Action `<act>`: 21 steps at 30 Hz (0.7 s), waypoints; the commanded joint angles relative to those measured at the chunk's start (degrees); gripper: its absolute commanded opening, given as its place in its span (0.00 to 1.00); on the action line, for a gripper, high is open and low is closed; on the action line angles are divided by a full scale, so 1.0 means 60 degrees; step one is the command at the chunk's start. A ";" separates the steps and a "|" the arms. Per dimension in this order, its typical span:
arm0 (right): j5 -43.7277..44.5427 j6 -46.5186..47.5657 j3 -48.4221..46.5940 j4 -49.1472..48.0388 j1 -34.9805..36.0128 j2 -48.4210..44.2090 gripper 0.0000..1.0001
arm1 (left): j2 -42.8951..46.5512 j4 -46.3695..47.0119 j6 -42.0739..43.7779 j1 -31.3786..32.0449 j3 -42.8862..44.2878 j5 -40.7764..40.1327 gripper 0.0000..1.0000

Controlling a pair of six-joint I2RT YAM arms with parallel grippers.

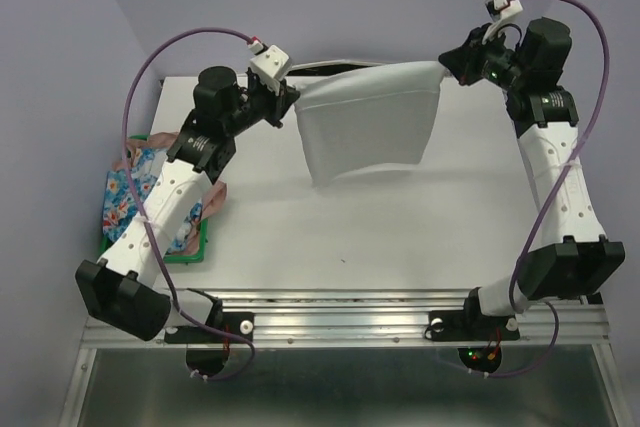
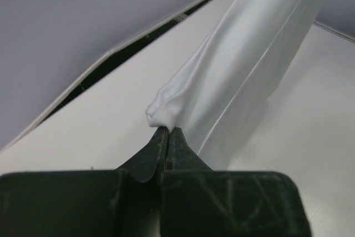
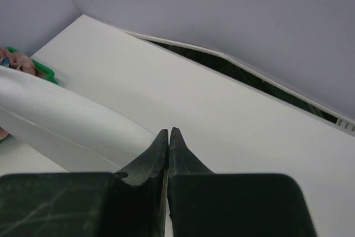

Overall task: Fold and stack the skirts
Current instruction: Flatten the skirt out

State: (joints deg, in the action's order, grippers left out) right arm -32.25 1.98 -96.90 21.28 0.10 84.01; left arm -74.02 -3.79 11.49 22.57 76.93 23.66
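The plain white skirt [image 1: 370,127] hangs spread in the air over the back of the table, stretched between both grippers. My left gripper [image 1: 293,102] is shut on its left top corner; in the left wrist view a bunched tip of the white skirt [image 2: 244,70] pokes out above the closed left gripper [image 2: 168,130]. My right gripper [image 1: 447,65] is shut on the right top corner, and in the right wrist view the white skirt [image 3: 66,120] runs off to the left from the closed right gripper [image 3: 168,130]. The blue flowered skirt [image 1: 125,192] and the pink skirt [image 1: 135,154] lie crumpled at the far left, partly under the left arm.
A green tray [image 1: 195,252] holds the flowered and pink skirts at the table's left edge. The white table [image 1: 400,237] stretches in front of the hanging skirt. A dark gap [image 2: 127,43] runs along the table's back edge by the lilac wall.
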 commanded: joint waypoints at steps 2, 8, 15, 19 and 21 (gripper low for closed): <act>0.1229 -0.0197 -0.1119 -0.1333 -0.0075 0.1041 0.01 | -0.0873 0.0965 0.0151 -0.0099 0.1050 -0.1642 0.00; 0.1522 -0.0901 -0.2739 -0.2037 -0.0075 0.3193 0.01 | -0.2541 0.2621 0.0663 -0.0581 0.1548 -0.2186 0.00; 0.2254 -0.1120 -0.5350 -0.2301 -0.0075 0.5830 0.01 | -0.5048 0.3547 0.0196 -0.1489 0.4427 -0.1792 0.00; 0.2679 -0.1209 -0.6641 -0.2739 -0.0075 0.6711 0.01 | -0.6469 0.3649 -0.0287 -0.1870 0.6380 -0.0839 0.00; 0.2665 -0.1121 -0.6701 -0.3134 -0.0075 0.6785 0.01 | -0.6589 0.4129 -0.0158 -0.1915 0.6762 -0.0561 0.00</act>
State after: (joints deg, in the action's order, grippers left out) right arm -22.68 -5.82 -131.48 11.66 1.26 125.86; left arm -115.33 12.58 10.59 14.17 110.43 19.44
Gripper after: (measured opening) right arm 0.023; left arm 0.029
